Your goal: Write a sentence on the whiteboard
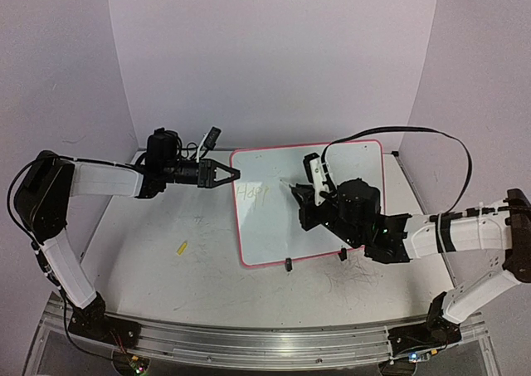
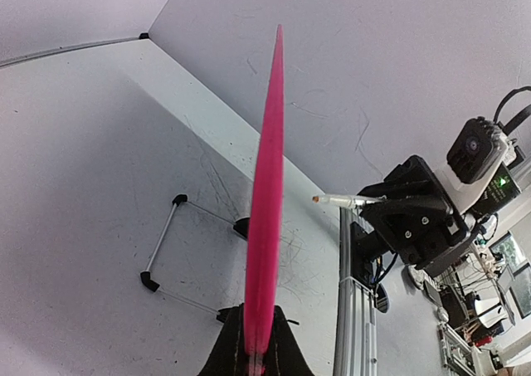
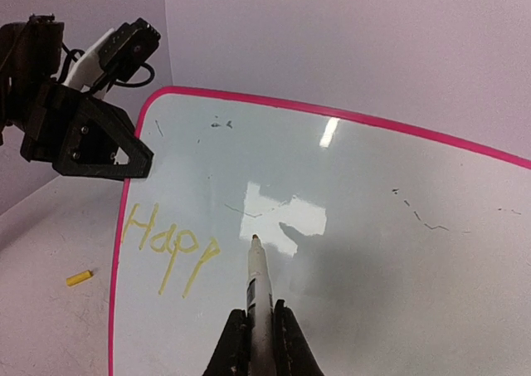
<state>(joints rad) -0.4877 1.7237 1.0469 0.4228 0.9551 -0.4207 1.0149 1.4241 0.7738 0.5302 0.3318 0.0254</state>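
Pink-rimmed and white, the whiteboard [image 1: 274, 231] stands tilted on the surface [image 1: 149, 268]. Two black clips [image 1: 288, 265] sit at its near edge, and a thin wire stand [image 2: 170, 251] props it from behind. The left arm [image 1: 99, 179] reaches in from the left, and its jaws are closed on the board's left rim near the upper corner. The left wrist view looks straight along the board, which runs up the picture as a narrow pink band rising out of the clamped jaws. The right arm [image 1: 448, 231] reaches over the board's right half, its jaws gripping a marker [image 3: 255, 289] that points away from the wrist camera toward the board's face. In the left wrist view a clear gap shows between the marker's tip and the edge-on board, so the tip is not touching. The sentence [image 3: 166, 241] sits near the board's left edge, just right of where the left arm's jaws pinch the rim. It is faint yellow lettering reading roughly "Happ", with long slanting tails on the last letters. The marker's tip lies just right of the last letter. A small yellow piece [image 1: 181, 247] lies on the surface left of the board, apart from it. Grey scratch marks [image 1: 353, 276] scuff the surface in front of the board's right clip.
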